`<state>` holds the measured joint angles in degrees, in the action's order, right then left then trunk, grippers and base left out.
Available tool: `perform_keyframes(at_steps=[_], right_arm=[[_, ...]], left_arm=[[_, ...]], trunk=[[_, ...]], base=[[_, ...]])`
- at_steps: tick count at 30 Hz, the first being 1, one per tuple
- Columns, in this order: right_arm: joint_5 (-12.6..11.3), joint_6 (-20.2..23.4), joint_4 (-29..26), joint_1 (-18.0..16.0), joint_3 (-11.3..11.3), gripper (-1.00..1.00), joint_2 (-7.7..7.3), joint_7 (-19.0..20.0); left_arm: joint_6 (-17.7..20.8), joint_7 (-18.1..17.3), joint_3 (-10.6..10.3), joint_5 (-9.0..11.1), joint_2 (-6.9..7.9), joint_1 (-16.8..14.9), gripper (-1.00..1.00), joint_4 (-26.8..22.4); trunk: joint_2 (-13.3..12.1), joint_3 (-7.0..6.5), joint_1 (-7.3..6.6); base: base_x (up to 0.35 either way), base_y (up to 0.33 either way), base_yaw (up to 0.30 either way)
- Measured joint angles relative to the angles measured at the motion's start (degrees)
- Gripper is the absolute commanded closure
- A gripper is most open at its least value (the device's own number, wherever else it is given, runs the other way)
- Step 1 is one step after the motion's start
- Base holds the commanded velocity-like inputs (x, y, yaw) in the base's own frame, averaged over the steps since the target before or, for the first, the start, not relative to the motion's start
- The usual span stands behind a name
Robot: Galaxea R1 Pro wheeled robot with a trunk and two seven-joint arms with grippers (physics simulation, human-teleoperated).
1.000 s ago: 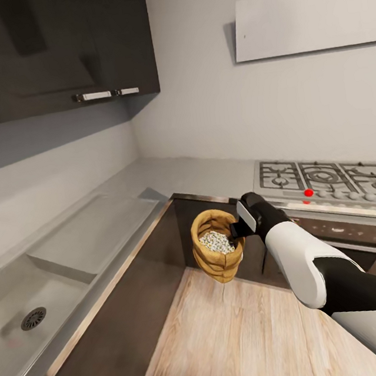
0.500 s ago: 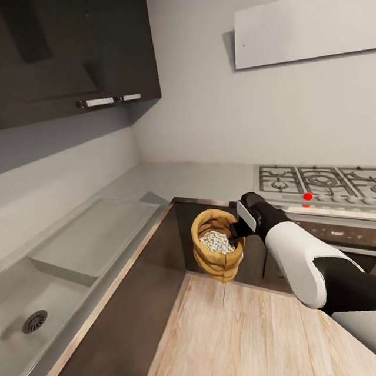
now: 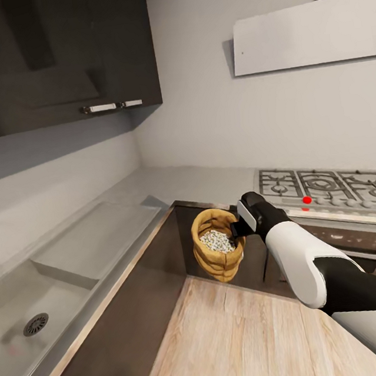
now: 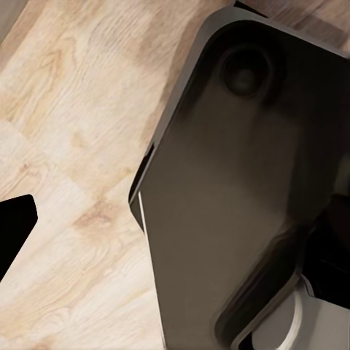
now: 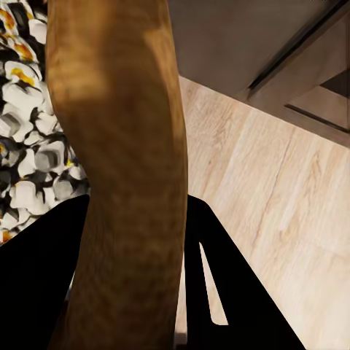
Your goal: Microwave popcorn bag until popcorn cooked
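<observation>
Sink basin (image 3: 25,304) with round drain (image 3: 35,322), set into the countertop (image 3: 170,184) at far left of the head view; drainer tray (image 3: 97,238) next along. Dark wall cabinets (image 3: 57,51) overhead, bar handles (image 3: 111,107) on lower edge.

Popcorn bag (image 3: 219,254), mustard-tan, rolled rim, upright and open-topped; off the worktop, carried in the air above the pale wood floor (image 3: 249,340), in front of the dark base cabinets at the counter corner. Popcorn (image 3: 217,241) heaped inside, whitish-grey; judged already popped from its puffy pieces. In the right wrist view, rolled rim (image 5: 124,146) crossing between the dark fingers (image 5: 219,292), kernels (image 5: 33,168) to one side of it.

Right gripper (image 3: 239,229), clamped on the rim at the side of the bag nearer the hob; white forearm running back to lower right.

Gas hob (image 3: 330,184), steel, red marks at its front edge; built-in oven (image 3: 349,241) below; pale extractor hood (image 3: 307,33) above.

Left gripper: a black tip (image 4: 14,226) at the edge of the left wrist view, over floor, beside part of the robot's dark body (image 4: 240,189); open or closed not determinable.

Progress, as judged: pickup done, bag in transit. Outstanding: reaching the microwave, opening the door, placing the bag inside, closing, heating.
</observation>
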<state>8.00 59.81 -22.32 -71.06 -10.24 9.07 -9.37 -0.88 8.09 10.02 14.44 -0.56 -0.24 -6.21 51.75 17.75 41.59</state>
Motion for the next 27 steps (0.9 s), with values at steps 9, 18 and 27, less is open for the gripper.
perform_keyframes(at_steps=[9,18,27], right_arm=[[-0.4,0.0,-0.4,0.0,-0.1,1.00,-1.76,0.1],[-0.3,0.0,-0.2,0.0,-0.1,1.00,-2.03,0.0],[-0.1,-0.7,0.3,0.0,0.0,1.00,-2.04,-0.7]], left_arm=[[-0.1,0.0,0.0,0.0,-0.03,0.0,-1.00,0.0],[-0.1,0.0,0.0,-0.1,-0.03,0.0,-1.00,0.0],[-0.2,0.0,0.0,-0.1,-0.03,0.0,-1.00,0.0]], trunk=[[0.0,-0.18,0.00],[0.0,-0.18,0.00],[0.0,-0.18,0.00]], base=[[0.000,0.000,-0.002],[0.000,0.000,0.000],[0.000,0.000,-0.086]])
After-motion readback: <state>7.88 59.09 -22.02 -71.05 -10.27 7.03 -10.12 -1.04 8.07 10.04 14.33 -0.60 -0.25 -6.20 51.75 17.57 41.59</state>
